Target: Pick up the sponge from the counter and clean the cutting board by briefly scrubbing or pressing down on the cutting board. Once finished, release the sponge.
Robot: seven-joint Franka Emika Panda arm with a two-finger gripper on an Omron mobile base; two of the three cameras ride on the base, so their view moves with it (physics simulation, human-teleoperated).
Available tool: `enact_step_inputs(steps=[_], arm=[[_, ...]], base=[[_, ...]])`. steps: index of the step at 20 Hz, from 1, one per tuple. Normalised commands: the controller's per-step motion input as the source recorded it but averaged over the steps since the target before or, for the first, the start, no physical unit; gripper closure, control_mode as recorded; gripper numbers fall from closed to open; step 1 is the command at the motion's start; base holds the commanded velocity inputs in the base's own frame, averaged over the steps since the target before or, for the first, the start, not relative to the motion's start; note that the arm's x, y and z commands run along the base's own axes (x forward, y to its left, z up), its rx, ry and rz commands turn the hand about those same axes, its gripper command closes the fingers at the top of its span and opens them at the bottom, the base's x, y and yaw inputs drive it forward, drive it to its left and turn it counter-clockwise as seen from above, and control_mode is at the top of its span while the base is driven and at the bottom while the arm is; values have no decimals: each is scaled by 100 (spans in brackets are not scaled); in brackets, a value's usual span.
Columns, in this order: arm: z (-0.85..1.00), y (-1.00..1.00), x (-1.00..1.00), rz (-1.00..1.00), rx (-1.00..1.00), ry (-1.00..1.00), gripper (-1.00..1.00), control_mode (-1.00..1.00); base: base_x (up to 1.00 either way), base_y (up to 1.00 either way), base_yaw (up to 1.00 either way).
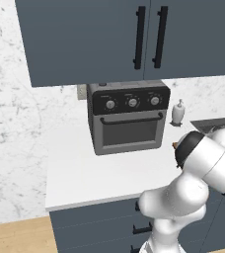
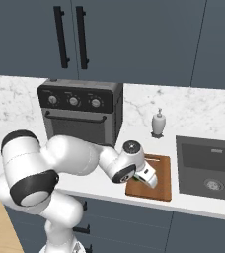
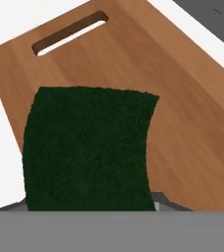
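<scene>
The reddish-brown cutting board (image 2: 163,170) lies on the white counter (image 2: 104,187) just left of the sink. My gripper (image 2: 144,180) hangs low over the board's front left part, pointing down. A bit of the yellow-green sponge (image 2: 135,179) shows at its tips. In the hand view the sponge's dark green scouring face (image 3: 89,147) sits close in front of the camera, slightly bowed, and hides the fingertips. The cutting board (image 3: 187,103) with its handle slot (image 3: 70,33) lies right behind it. The gripper is shut on the sponge. Whether the sponge touches the board I cannot tell.
A black and grey toaster oven (image 2: 80,112) stands at the back of the counter (image 1: 85,173), left of the board. A white soap dispenser (image 2: 158,122) stands by the wall. The dark sink (image 2: 208,168) lies right of the board. Dark cabinets hang overhead.
</scene>
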Motion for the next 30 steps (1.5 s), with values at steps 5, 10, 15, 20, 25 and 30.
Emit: enact_step_inputs(steps=[5, 10, 15, 20, 25, 30], arm=[[0, -4, 0, 0, 1, 0, 100, -100], [-7, -29, 1, 0, 0, -2, 100, -100], [-20, -34, 18, 0, 0, -6, 100, -100], [-16, -29, 35, 0, 0, -8, 100, -100], [-3, -35, 34, 0, 0, -8, 100, -100], [0, -24, 43, 0, 0, -9, 100, -100]], base=[[0, 0, 0], [0, 0, 0], [0, 0, 0], [0, 0, 0], [0, 0, 0], [0, 0, 0]])
